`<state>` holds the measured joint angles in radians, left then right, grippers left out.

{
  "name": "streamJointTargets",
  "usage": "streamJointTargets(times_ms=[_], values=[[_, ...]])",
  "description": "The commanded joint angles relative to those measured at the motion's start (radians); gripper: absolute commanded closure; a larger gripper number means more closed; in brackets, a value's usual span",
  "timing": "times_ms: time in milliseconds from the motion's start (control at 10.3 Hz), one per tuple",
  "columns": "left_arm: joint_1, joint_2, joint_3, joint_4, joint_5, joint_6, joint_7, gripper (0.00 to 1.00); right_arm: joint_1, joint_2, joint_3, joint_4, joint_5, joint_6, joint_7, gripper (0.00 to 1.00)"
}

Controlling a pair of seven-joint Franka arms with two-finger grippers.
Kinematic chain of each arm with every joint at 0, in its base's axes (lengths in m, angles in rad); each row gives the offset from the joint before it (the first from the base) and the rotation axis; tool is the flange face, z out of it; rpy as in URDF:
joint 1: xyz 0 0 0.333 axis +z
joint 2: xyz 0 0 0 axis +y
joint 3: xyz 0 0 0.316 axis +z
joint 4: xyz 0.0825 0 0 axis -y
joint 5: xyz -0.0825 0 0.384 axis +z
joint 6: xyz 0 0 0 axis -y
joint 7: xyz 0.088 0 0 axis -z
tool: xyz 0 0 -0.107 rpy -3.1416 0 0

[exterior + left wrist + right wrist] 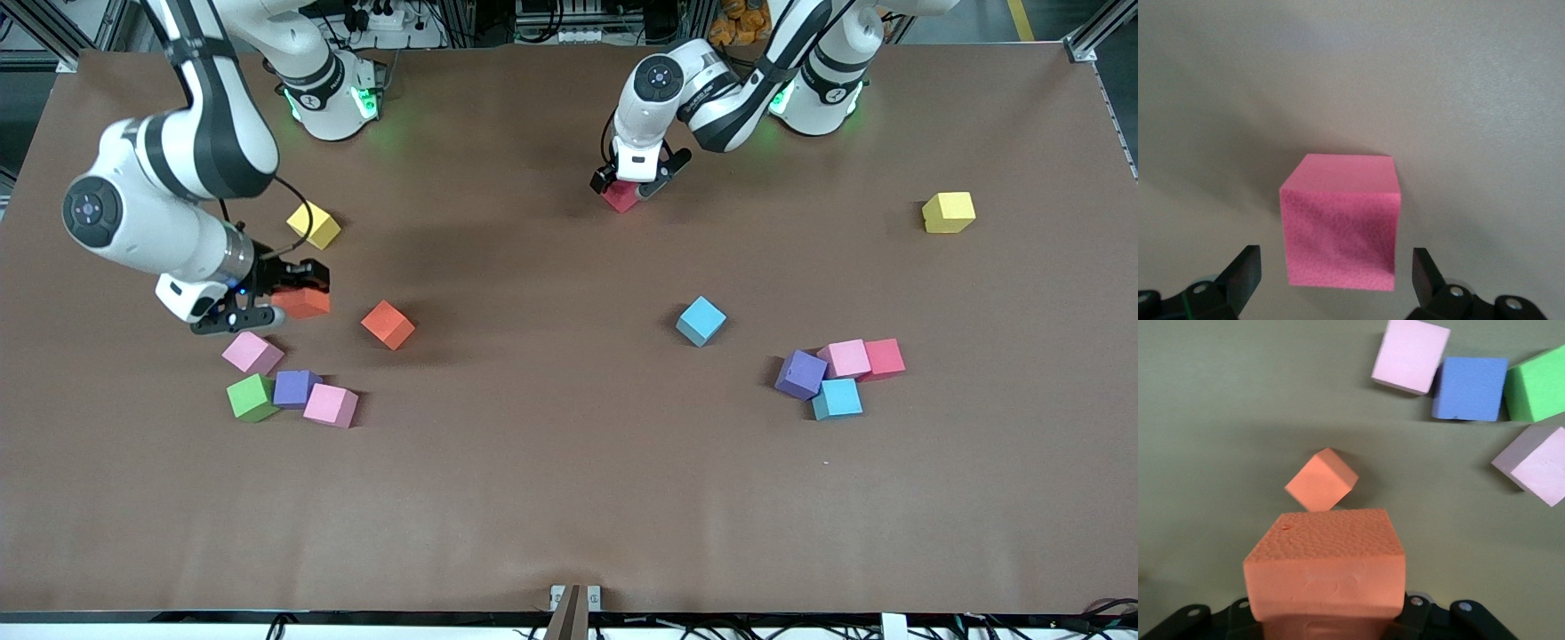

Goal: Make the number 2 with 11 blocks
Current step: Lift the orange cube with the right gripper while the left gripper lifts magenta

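Right gripper (283,298) pinching orange block (302,302), matte and pitted, above table (569,498) near right arm's end. Second orange block (388,324) lying just beside, tilted.

Left gripper (638,182) hanging with fingers (1245,273) spread either side of red block (620,196), near table's edge by arm bases.

Pink block (252,353), green block (252,397), purple block (296,388), pink block (331,405) clustering near right gripper.

Lone light blue block (701,321) sitting mid-table.
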<state>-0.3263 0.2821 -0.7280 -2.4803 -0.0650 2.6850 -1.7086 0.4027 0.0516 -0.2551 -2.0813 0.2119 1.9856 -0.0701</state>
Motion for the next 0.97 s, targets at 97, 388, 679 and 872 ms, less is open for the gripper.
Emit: streamJointTargets(times_ms=[97, 388, 679, 872], values=[[0.003, 0.025, 0.010, -0.014, 0.039, 0.051, -0.019, 0.00, 0.053, -0.119, 0.008, -0.029, 0.003, -0.094, 0.111, 0.71], [-0.002, 0.052, 0.033, -0.011, 0.040, 0.093, -0.017, 0.39, 0.067, -0.139, 0.065, -0.032, -0.019, -0.105, 0.210, 0.71], [-0.033, 0.063, 0.038, 0.021, 0.056, 0.104, 0.010, 0.76, 0.068, -0.141, 0.128, -0.036, -0.035, -0.102, 0.300, 0.72], [-0.063, 0.081, 0.038, 0.079, 0.082, 0.096, 0.070, 0.77, 0.068, -0.141, 0.145, -0.037, -0.046, -0.100, 0.303, 0.73]])
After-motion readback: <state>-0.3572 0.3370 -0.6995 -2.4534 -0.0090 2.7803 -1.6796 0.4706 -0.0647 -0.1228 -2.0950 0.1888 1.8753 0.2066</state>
